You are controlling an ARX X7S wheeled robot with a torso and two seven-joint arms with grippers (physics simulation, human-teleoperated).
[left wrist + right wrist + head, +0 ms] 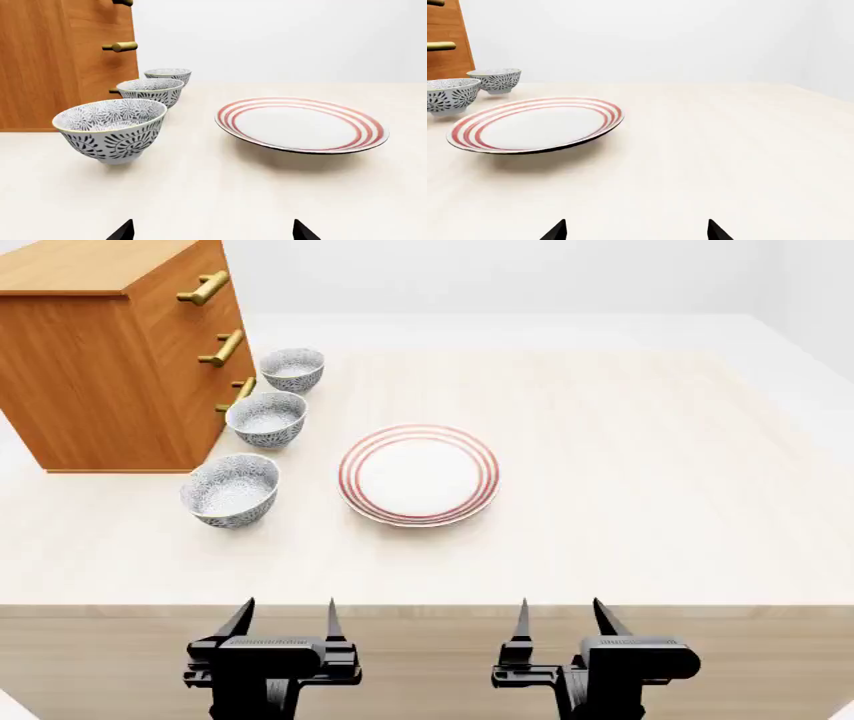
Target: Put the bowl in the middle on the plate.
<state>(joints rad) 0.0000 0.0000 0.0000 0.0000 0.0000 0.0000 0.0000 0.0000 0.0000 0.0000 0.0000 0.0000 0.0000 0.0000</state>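
Three patterned bowls stand in a row beside the dresser. The bowl in the middle [266, 418] [151, 90] sits between a nearer bowl [231, 489] [111, 127] and a farther bowl [291, 368] [167, 76]. The plate [418, 474] [301, 125] [537, 124], white with red rings, lies to the right of the bowls, with nothing on it. My left gripper [284, 618] [212, 234] is open at the table's front edge, well short of the bowls. My right gripper [559, 616] [635, 233] is open too, in front of the plate. Neither holds anything.
A wooden dresser [114, 350] [60, 60] with brass handles stands at the back left, close behind the bowls. The pale table [641, 460] stretches wide to the right of the plate. Its front edge runs just ahead of both grippers.
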